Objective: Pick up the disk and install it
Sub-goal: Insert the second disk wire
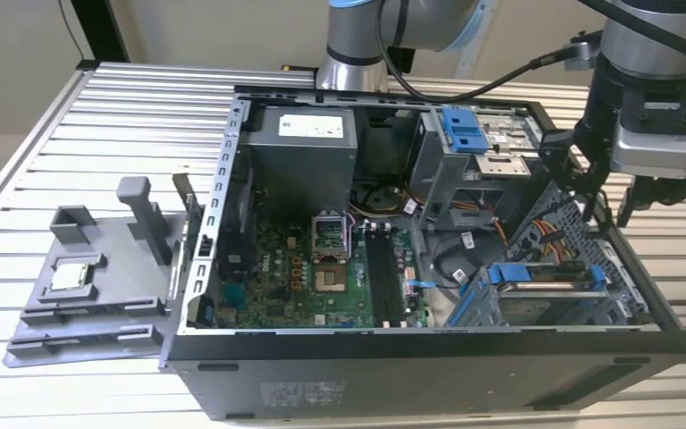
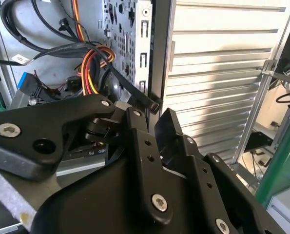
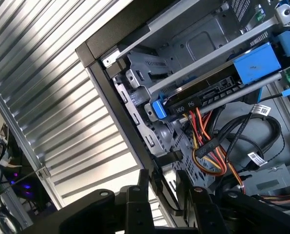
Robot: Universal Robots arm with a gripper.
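Gripper: your gripper hangs over the case wall on the exterior view's right. In the first wrist view you see its fingers spread apart with nothing held between them.
Disk: the disk stands on edge in a metal bay inside the case, just beside that wall, with its blue frame showing. It is near the gripper but apart from it.
Wires: the red, yellow and orange wires run between the gripper and the disk.
Table: the case lies open on your slatted table.
Holder: a grey holder carrying a small chip lies just beside the case, on the exterior view's left.
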